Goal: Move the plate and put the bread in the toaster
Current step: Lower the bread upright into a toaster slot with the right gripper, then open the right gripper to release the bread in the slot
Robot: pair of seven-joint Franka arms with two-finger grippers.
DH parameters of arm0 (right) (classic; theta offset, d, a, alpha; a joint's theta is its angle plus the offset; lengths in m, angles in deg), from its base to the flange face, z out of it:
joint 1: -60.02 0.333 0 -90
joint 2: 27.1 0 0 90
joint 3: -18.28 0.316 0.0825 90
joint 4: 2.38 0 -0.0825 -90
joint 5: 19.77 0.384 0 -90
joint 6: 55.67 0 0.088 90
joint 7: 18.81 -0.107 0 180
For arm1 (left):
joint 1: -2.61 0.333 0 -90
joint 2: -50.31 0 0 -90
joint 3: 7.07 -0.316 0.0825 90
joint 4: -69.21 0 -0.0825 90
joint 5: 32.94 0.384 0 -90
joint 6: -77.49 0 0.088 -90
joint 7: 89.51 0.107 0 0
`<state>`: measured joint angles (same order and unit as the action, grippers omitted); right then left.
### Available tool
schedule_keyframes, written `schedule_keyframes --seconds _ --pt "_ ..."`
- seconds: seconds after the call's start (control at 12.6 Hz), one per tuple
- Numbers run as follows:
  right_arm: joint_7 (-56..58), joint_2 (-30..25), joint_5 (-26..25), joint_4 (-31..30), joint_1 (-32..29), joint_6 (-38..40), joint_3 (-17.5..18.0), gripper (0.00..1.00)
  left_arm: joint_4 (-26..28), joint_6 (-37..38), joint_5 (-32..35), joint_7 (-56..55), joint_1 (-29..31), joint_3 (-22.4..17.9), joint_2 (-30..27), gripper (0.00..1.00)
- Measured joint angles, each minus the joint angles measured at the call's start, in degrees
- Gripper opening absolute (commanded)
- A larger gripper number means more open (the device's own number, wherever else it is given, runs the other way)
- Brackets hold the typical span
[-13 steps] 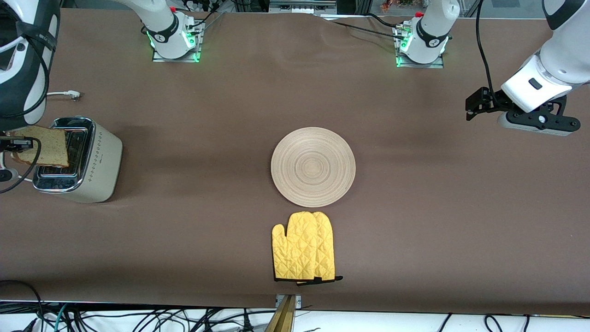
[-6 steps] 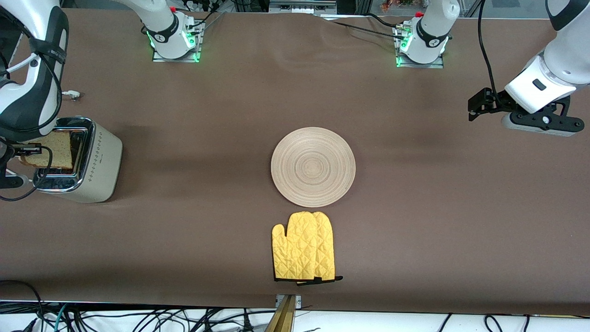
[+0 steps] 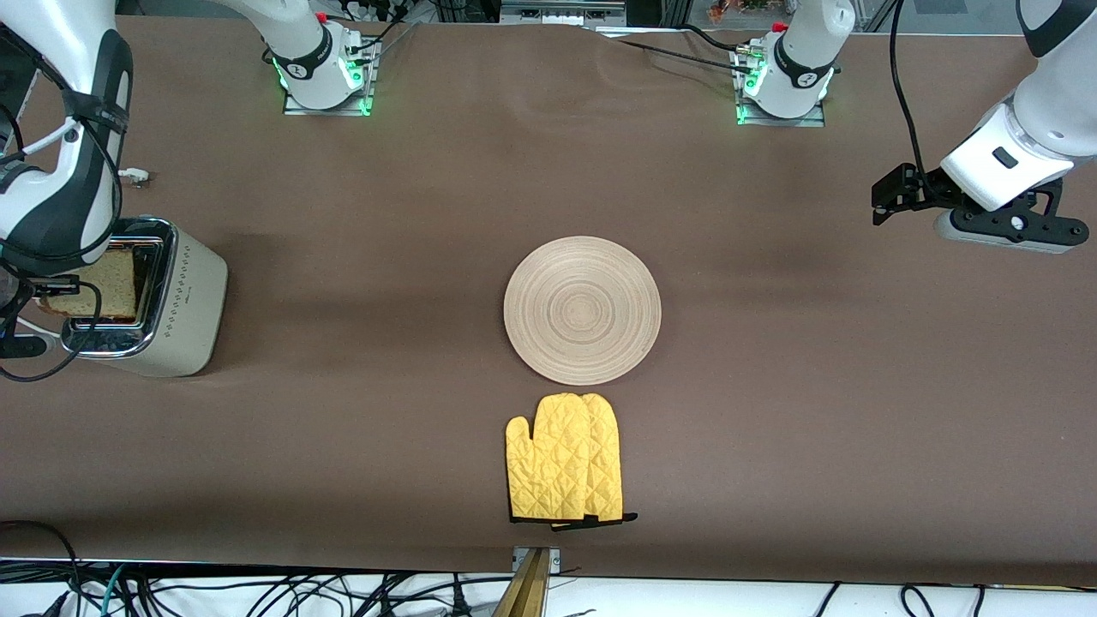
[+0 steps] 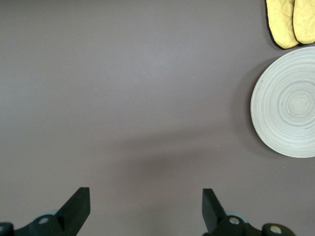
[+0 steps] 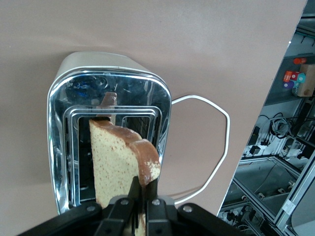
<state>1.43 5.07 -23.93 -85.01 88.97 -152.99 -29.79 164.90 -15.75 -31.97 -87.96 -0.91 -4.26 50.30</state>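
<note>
The cream-white toaster [image 3: 184,296] stands at the right arm's end of the table. My right gripper [image 3: 47,291] is shut on the bread [image 3: 107,287], which hangs upright over the toaster's chrome top with its lower edge at a slot. In the right wrist view the bread [image 5: 118,162] sits between the closed fingers [image 5: 142,184] above the toaster [image 5: 69,98]. The light-wood plate [image 3: 583,310] lies in the middle of the table and also shows in the left wrist view [image 4: 288,101]. My left gripper [image 4: 145,206] is open and empty, held over bare table at the left arm's end [image 3: 908,193].
A yellow oven mitt [image 3: 566,458] lies just nearer the front camera than the plate. The toaster's white cord [image 5: 216,147] loops on the table beside it, its plug [image 3: 133,177] farther from the camera. Brown cloth covers the table.
My right gripper has lowered the bread from above the toaster toward a slot. The left arm has hardly moved; the plate and mitt have not moved.
</note>
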Motion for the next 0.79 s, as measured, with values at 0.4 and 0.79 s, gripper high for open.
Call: schedule_keyframes --seconds 0.4,0.79 --pt "-1.6 1.4 0.1 0.0 0.1 -0.9 0.2 1.00 0.0 0.0 0.0 0.0 0.0 0.0 0.0 1.00" --pt "-3.1 1.2 2.8 1.2 1.7 -0.9 0.3 1.00 0.0 0.0 0.0 0.0 0.0 -0.1 0.1 1.00"
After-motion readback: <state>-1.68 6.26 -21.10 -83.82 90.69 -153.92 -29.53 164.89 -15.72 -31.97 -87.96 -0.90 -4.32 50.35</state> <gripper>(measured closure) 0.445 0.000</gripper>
